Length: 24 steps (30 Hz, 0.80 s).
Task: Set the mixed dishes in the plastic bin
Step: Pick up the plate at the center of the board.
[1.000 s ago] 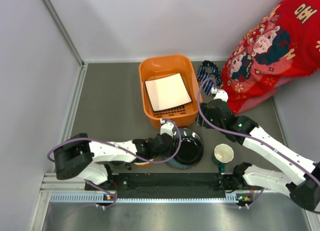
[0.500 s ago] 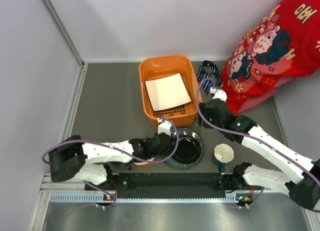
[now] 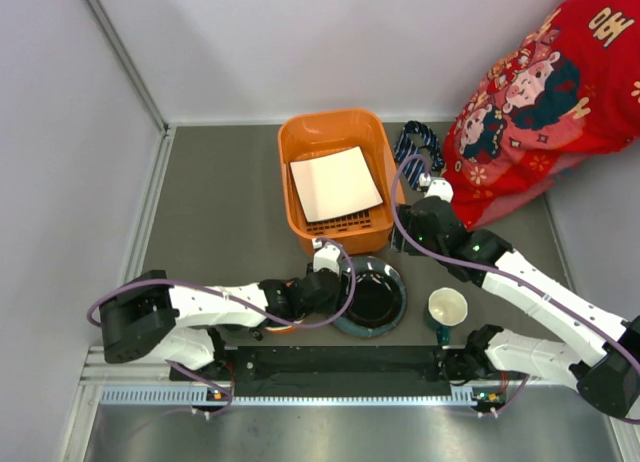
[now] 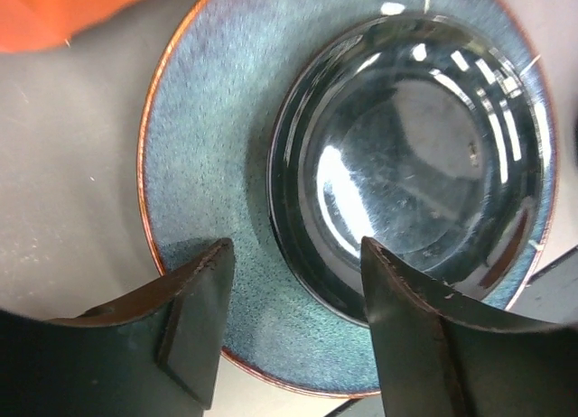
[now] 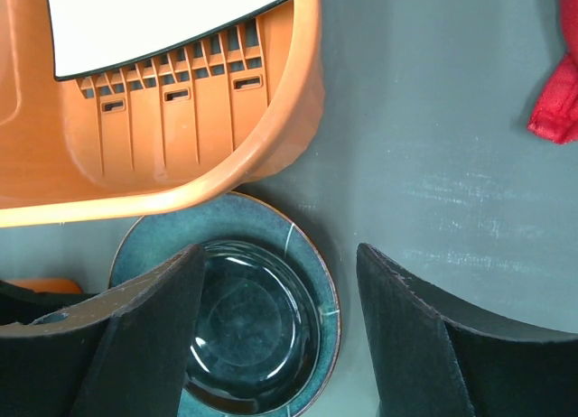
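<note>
Fingers [image 4: 194,318] of the left gripper [image 4: 293,254] stand apart astride the rim of the black plate on the blue-grey plate [image 4: 208,146], apparently lining up an edge grip, while the right gripper [image 5: 278,254], open-jawed and empty, hovers over the table beside the orange bin [image 5: 135,155] holding the white square plate [image 5: 135,20].

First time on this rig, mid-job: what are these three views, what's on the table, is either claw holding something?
A left arm and a right arm are bolted at the table's near edge. One view looks down from above; the other two are wrist cameras, each showing its own fingers. On the table: an orange bin holding a white square plate, a blue-grey plate with a smaller black plate on it at its near end, a cream mug and a striped necktie. The left gripper is open over the black plate's rim; the right gripper is open above the table beside the bin. Neither holds anything.
</note>
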{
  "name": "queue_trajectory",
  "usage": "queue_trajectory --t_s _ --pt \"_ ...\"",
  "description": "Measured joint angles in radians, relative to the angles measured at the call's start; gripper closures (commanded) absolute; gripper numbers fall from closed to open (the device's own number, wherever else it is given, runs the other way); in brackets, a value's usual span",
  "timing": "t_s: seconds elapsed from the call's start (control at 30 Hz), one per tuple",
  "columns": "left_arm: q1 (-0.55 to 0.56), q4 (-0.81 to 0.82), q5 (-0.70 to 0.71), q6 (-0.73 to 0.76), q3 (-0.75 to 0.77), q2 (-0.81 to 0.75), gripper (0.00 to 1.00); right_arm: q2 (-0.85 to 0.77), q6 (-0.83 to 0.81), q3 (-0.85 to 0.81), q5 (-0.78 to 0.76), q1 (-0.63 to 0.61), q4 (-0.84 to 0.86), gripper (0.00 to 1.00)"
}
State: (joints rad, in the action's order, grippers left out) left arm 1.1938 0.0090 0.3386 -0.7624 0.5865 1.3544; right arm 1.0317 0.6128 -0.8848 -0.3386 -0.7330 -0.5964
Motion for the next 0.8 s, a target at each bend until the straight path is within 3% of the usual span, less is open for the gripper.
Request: queue_trajectory --t_s 0.33,0.8 --pt "0.0 0.075 -0.028 -0.011 -0.009 0.056 0.45 0.0 0.0 0.0 0.0 0.0 0.0 0.32" --pt "0.0 0.075 -0.031 -0.02 -0.006 0.077 0.76 0.0 0.0 0.0 -0.001 0.0 0.001 0.32"
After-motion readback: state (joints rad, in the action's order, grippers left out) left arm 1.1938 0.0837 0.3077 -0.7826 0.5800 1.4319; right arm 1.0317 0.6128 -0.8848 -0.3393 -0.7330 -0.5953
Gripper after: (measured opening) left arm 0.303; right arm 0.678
